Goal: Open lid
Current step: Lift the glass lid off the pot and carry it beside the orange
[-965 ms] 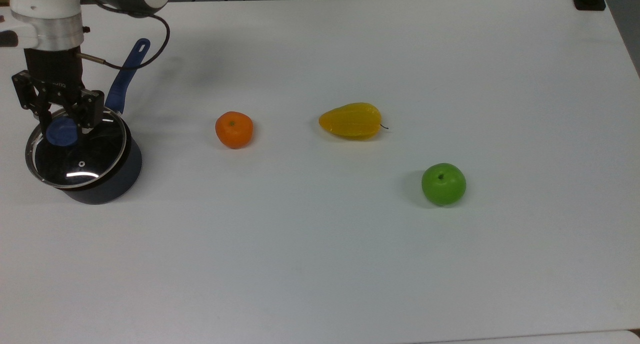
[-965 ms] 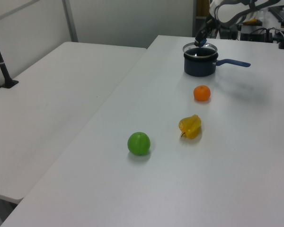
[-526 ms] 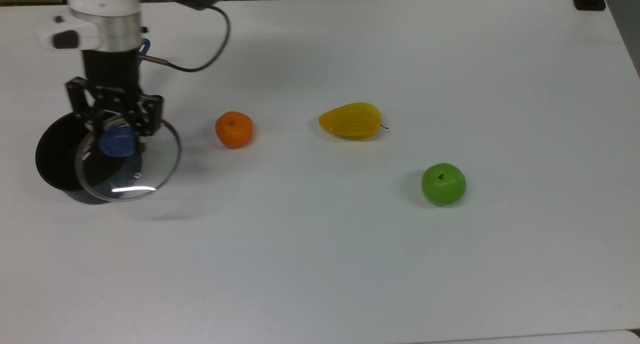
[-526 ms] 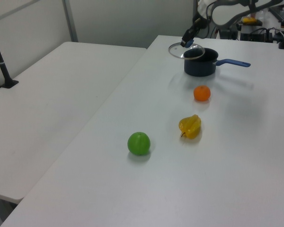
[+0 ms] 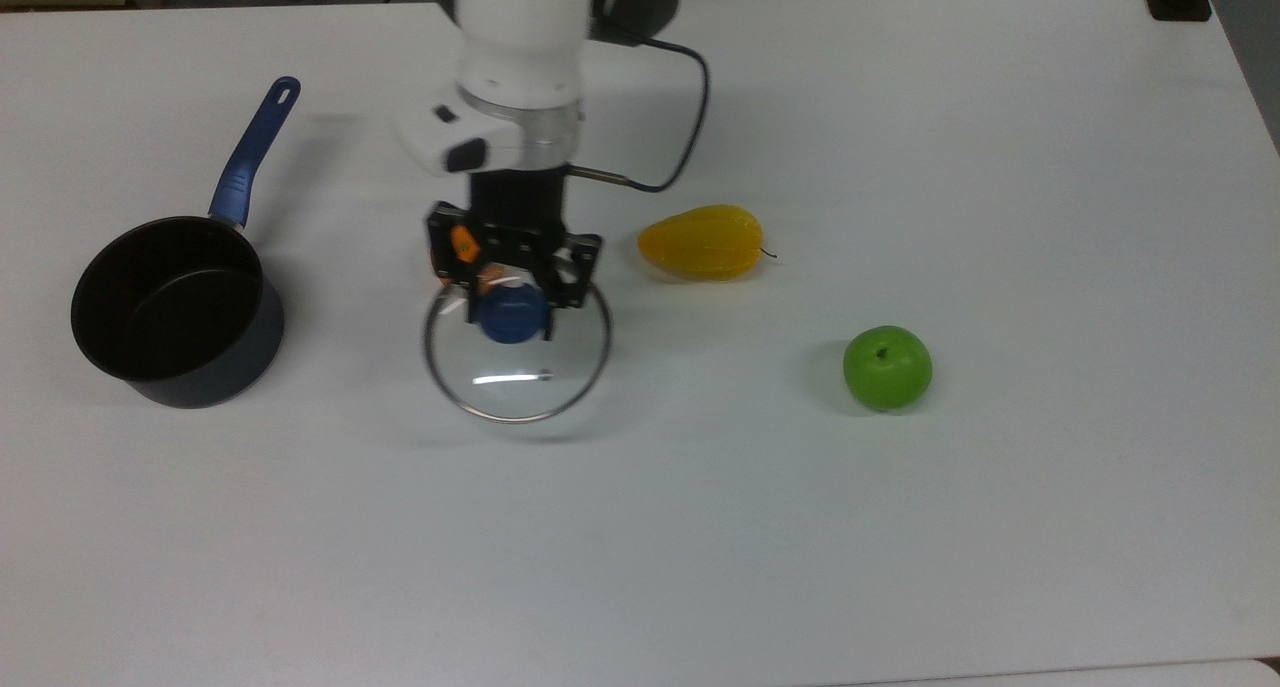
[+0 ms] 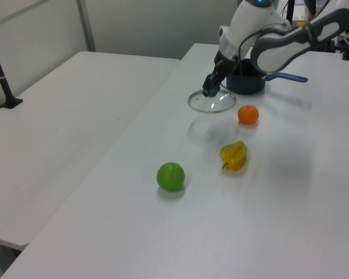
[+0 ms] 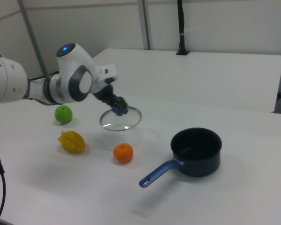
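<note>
The round glass lid (image 5: 520,379) with its metal rim hangs in the air over the table's middle, a shadow beneath it. My gripper (image 5: 511,309) is shut on the lid's blue knob (image 5: 511,317) from above. In the left view the lid (image 6: 214,103) floats in front of the pan, and in the right view the lid (image 7: 122,120) hangs under my gripper (image 7: 117,109). The dark saucepan (image 5: 170,312) with a blue handle (image 5: 250,157) stands uncovered at the top view's left, well apart from the lid.
An orange (image 7: 123,153) lies just behind the lid, partly hidden by my gripper in the top view. A yellow fruit (image 5: 702,241) and a green apple (image 5: 887,367) lie to the top view's right on the white table (image 5: 900,117).
My gripper has carried the lid off the saucepan and far to the top view's right, near the orange. The saucepan now stands fully uncovered and has not moved.
</note>
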`<state>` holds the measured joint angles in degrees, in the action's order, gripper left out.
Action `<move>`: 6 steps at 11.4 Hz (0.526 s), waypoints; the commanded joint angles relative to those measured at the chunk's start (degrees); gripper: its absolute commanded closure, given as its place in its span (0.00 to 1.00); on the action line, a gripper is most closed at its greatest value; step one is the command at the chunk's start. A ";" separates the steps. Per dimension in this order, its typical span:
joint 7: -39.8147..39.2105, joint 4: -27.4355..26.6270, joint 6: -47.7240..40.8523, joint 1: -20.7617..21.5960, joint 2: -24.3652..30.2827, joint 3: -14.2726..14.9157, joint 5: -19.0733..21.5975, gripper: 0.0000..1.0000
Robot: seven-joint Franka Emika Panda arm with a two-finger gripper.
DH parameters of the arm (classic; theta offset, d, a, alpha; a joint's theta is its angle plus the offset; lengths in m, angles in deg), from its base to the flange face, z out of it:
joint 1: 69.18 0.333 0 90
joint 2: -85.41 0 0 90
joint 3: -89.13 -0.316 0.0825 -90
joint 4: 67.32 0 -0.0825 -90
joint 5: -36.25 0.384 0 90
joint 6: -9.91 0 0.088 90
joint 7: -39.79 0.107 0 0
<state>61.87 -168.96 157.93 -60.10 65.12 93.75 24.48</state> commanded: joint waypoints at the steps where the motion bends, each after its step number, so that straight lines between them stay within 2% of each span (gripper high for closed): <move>1: 4.02 -0.66 -0.37 1.30 -2.55 -3.37 -1.32 0.54; 5: 3.85 -0.31 4.99 1.38 -5.73 -3.83 -1.75 0.53; 6: 3.84 -0.22 6.56 1.30 -6.17 -3.83 -2.89 0.53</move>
<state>64.73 -169.55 161.41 -58.56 59.35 90.01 24.30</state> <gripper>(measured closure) 0.330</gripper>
